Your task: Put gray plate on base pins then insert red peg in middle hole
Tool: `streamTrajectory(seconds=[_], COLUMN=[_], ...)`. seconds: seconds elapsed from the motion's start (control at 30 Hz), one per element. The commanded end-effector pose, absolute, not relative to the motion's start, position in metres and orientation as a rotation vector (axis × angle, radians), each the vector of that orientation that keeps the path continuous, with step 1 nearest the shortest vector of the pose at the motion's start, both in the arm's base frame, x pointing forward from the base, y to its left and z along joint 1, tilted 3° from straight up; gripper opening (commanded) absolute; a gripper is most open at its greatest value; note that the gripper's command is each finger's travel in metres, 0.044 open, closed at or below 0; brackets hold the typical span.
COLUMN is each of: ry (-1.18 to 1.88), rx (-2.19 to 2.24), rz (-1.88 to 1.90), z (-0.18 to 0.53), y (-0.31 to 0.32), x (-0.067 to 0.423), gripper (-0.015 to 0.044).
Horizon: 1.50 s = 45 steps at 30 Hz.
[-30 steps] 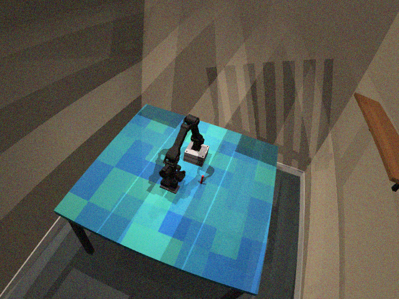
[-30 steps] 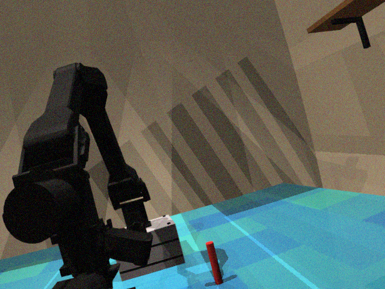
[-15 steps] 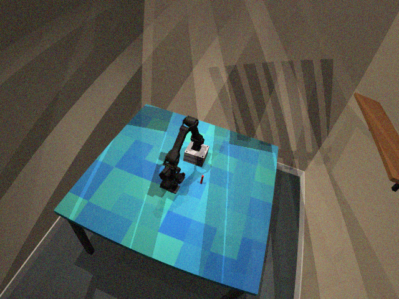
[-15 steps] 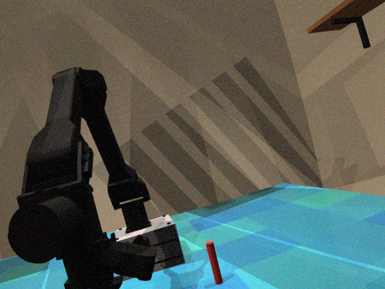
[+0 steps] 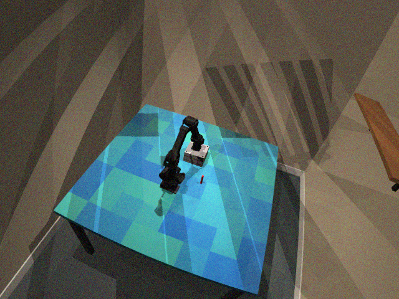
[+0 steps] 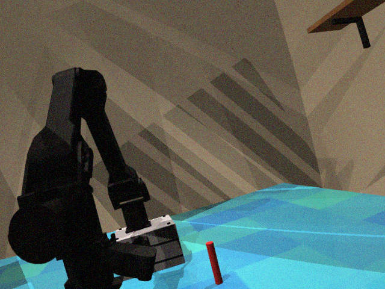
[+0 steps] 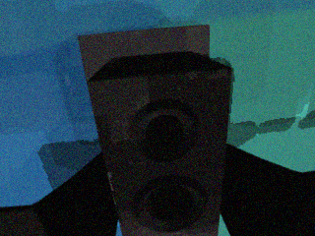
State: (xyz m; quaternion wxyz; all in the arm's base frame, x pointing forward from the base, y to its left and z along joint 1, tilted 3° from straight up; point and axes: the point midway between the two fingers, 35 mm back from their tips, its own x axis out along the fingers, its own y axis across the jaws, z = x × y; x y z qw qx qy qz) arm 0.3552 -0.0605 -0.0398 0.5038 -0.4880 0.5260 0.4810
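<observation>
I've got the arm (image 5: 175, 151) bent over the base (image 5: 195, 155), gripper (image 6: 136, 222) pointing straight down onto the gray plate (image 6: 155, 224). Gripper is about half open and clamped on the plate's edges. The plate sits on top of the base and is out of sight in the exterior view; I can't see the pins from any camera.

Wrist view: plate (image 7: 162, 147) fills the middle of the frame, dark, two round holes visible, one centre and one toward 6 o'clock. Gripper fingers themselves are too dark to make out there.

Red peg (image 5: 201, 179) stands upright on the bench (image 5: 135, 205), on its own, at roughly 3 o'clock from the base in the top view and near it, not touching. In the exterior view the peg (image 6: 214, 262) is right of the arm.
</observation>
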Motion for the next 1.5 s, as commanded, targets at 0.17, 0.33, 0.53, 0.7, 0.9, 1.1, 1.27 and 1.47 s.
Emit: streamTrajectory(seconds=[0.17,0.33,0.53,0.7,0.9,1.1,1.27,1.47], ry=[1.270,1.270,1.272,1.276,1.276,1.355,1.480,1.569], rx=[-1.178,-1.178,-1.179,-1.178,-1.178,-1.035,-0.736,-0.371], rz=[1.161,1.161,1.163,1.167,1.167,1.019,0.714,0.344], z=[-0.039,-0.039,0.000,0.075,0.077,0.078,0.080,0.081], y=[-0.061,-0.061,-0.060,-0.057,-0.057,-0.038,-0.003,0.035], x=[0.355,0.355,0.362,0.359,0.362,0.358,0.346,0.326], gripper=[0.0368,0.0440,0.0440,0.0440,0.0440,0.0440,0.0440,0.0440])
